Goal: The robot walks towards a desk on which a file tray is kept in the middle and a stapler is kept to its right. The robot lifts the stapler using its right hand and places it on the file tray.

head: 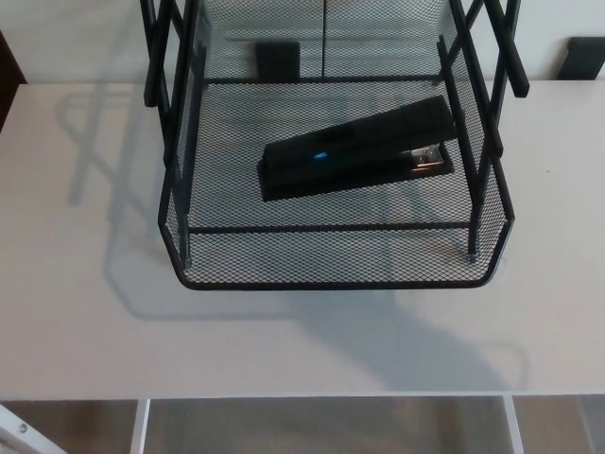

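The right hand and left hand are both outside the head view, so their grasp cannot be told. The stapler [357, 148] lies flat in the file tray [331, 284], nose toward 2 o'clock, with the tray at 12 o'clock on the desk [85, 312]. Placement appears complete; the next move calls only for keeping clear.

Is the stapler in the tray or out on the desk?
In the tray. The stapler lies flat and slanted on the mesh floor of the tray, inside its walls, with nothing holding it.
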